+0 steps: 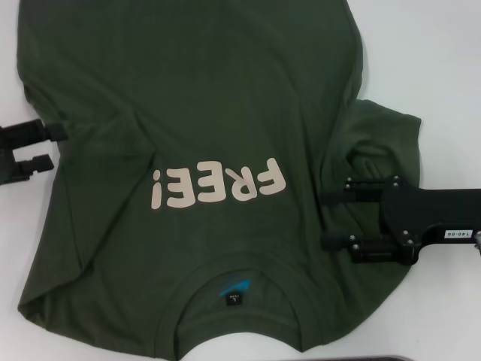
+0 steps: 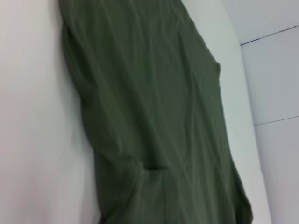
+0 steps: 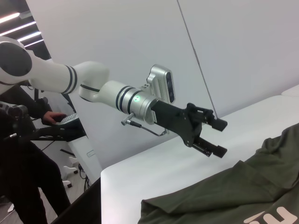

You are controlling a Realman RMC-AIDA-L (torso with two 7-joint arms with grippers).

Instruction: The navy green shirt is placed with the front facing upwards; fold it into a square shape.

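head view: army green shirt (image 1: pixel 203 135), front up, spread over white table (image 1: pixel 443 68), collar at 6 o'clock, right sleeve bunched at 3 o'clock. left gripper (image 1: pixel 52 147) at 9 o'clock by the shirt's edge, jaws apart, empty. right gripper (image 1: pixel 331 219) over the bunched sleeve, jaws apart.

left wrist view: shirt cloth on white table, softly creased.

right wrist view: left gripper above the table, spread, holding nothing.

handling, judged: light, limp, prone to wrinkle; pinch at sleeve and side edges.

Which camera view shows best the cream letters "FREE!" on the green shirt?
The head view: there the whole word "FREE!" lies in sight on the chest of the green shirt, between the left gripper and the right gripper. The right wrist view catches only part of the letters at its edge. The left wrist view shows plain green cloth, no letters.
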